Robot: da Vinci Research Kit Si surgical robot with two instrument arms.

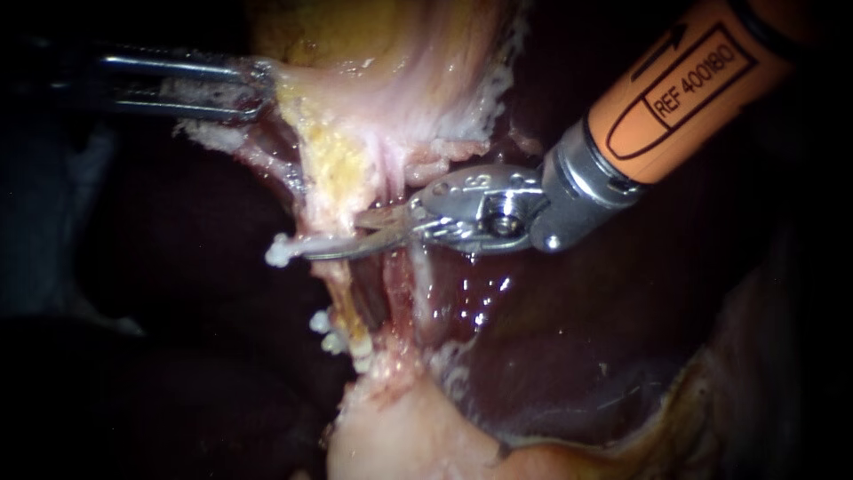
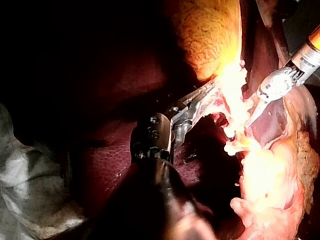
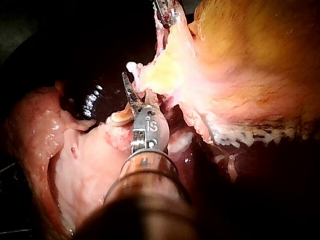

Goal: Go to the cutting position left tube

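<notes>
right instrument (image 1: pixel 355 238): claw narrowly parted across left tube (image 1: pixel 348 289) | left instrument (image 1: pixel 235 89): claw clamped on gallbladder (image 1: pixel 373 53) above that tube | I'd creep in until only this 1 tube sits between blades, tips past it

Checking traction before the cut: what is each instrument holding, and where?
The left instrument is shut on the pale edge of the gallbladder. The right instrument grips nothing.
</notes>
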